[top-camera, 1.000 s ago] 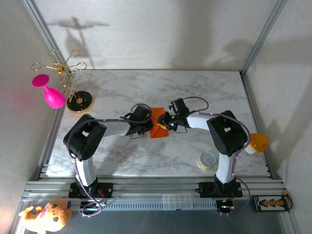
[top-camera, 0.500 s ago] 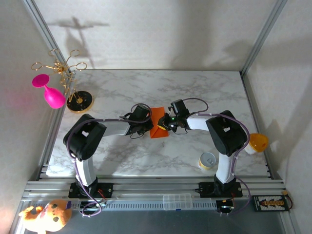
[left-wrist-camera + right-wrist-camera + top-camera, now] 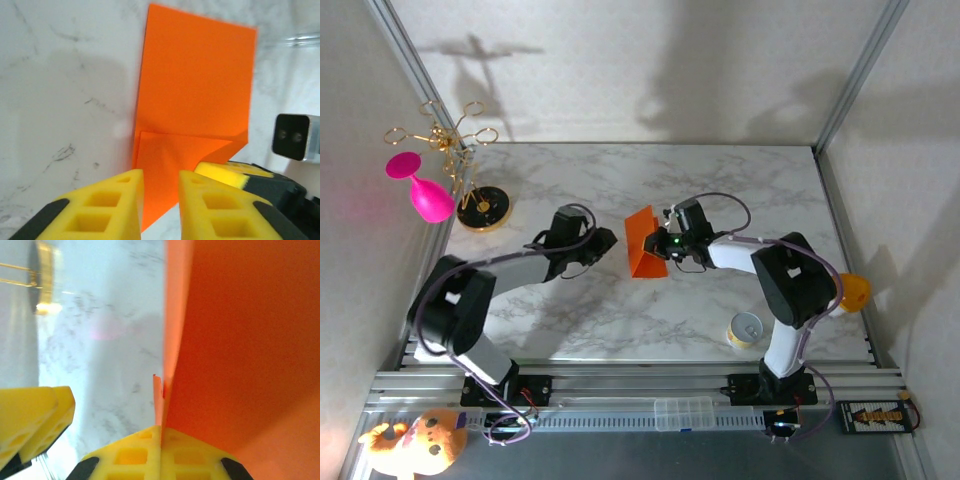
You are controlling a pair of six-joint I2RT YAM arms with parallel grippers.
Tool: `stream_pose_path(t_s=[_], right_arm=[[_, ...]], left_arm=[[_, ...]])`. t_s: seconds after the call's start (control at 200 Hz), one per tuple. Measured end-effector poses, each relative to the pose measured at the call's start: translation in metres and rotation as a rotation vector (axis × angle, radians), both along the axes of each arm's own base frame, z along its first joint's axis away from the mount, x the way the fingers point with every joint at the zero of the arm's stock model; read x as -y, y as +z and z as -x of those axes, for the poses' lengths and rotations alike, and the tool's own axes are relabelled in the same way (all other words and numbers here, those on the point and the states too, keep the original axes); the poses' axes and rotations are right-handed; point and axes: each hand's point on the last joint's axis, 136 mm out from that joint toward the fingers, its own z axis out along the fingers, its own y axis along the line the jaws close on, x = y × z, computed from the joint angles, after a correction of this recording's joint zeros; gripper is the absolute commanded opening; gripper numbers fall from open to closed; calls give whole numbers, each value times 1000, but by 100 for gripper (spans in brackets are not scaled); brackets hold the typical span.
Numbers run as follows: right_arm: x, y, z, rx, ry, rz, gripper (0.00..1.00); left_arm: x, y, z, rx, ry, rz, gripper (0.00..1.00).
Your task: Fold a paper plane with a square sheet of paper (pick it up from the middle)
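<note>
The orange sheet of paper [image 3: 642,245] is folded and stands partly upright at the middle of the marble table [image 3: 720,180]. In the left wrist view the paper [image 3: 200,80] shows a flat panel with a diagonal folded flap below it. My right gripper [image 3: 665,246] is shut on the paper's right edge, and the paper [image 3: 240,340] rises from between its pressed fingertips [image 3: 161,450]. My left gripper [image 3: 606,240] sits just left of the sheet, apart from it, slightly open with nothing between its fingers [image 3: 117,200]. A finished paper plane is out of view.
A pink goblet [image 3: 423,193] and a gold rack on a round base [image 3: 483,208] stand at the far left. A small yellow can [image 3: 747,330] sits near the front right, an orange-yellow cup [image 3: 850,291] beyond the table's right edge.
My left gripper let go of the paper, opened a little and drew back to the left. My right gripper closed on the sheet, which now stands more upright.
</note>
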Motion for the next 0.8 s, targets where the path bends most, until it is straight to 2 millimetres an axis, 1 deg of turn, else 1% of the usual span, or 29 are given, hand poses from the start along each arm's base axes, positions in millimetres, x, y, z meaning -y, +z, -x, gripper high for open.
stream_pose_path(t_s=[0.065, 0.14, 0.205, 0.265, 0.34, 0.476, 0.561, 0.691, 0.756, 0.796], right_arm=[[-2, 21, -2, 60, 27, -36, 0], [-3, 41, -4, 105, 50, -82, 0], [-5, 56, -3, 130, 72, -124, 0], [-7, 65, -2, 147, 93, -156, 0], [-11, 76, 0, 157, 121, -196, 0], [-19, 92, 5, 156, 161, -265, 0], [-21, 99, 8, 148, 178, -300, 1], [-25, 109, 12, 134, 199, -348, 1], [-26, 114, 13, 128, 207, -371, 1], [-27, 116, 14, 126, 214, -383, 1]], left_arm=[[-3, 18, 3, 55, 7, 56, 46], [-3, 30, 10, 105, -1, 113, 60], [-2, 36, 18, 132, -8, 163, 73], [-1, 38, 25, 145, -9, 215, 83], [2, 43, 31, 164, -17, 279, 91], [10, 62, 37, 207, -40, 381, 93], [18, 76, 38, 246, -68, 433, 92], [28, 85, 38, 265, -103, 471, 81], [32, 88, 35, 269, -111, 481, 73], [33, 89, 34, 274, -116, 486, 66]])
